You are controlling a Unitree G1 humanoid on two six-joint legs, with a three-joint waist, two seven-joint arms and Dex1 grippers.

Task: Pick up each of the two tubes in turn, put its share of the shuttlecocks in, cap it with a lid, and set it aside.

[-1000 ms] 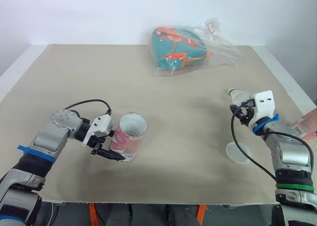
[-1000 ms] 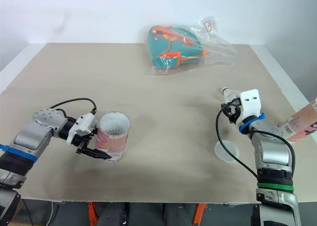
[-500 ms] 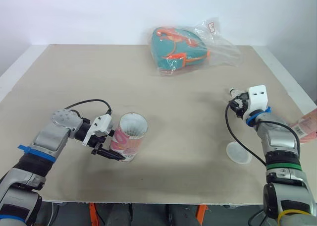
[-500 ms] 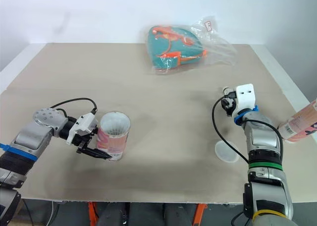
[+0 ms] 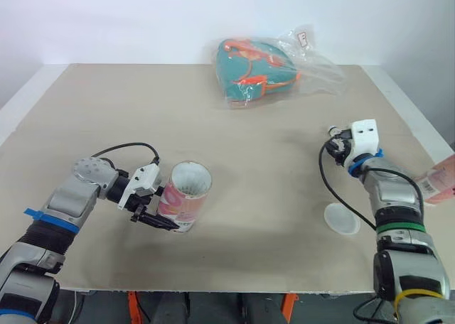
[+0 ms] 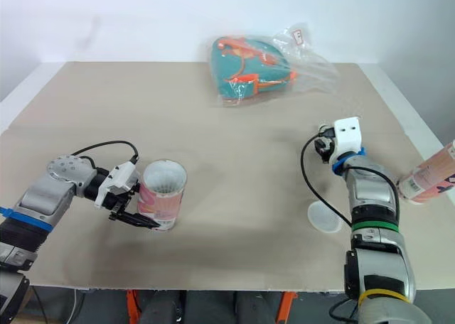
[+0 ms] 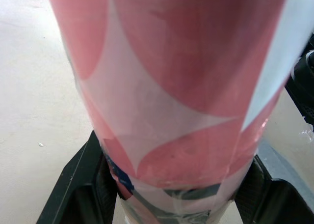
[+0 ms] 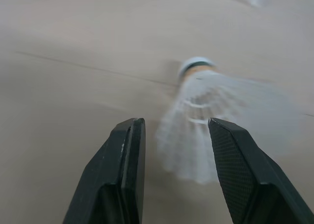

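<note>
Pink-and-white tube (image 5: 184, 202) stood upright on the tabletop (image 5: 106, 111), clamped near its base by the left end effector (image 5: 169, 223). Well apart, the right end effector (image 8: 175, 123) was spread around a shuttlecock (image 8: 206, 94); closing off-centre could crush its feathers or flick it away.

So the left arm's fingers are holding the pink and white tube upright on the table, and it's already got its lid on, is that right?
No, not the lid. The left fingers do hold the pink-and-white cardboard tube upright on the beige table, but its top is open, as the left eye view shows. A round translucent lid lies on the robot's right.
</note>
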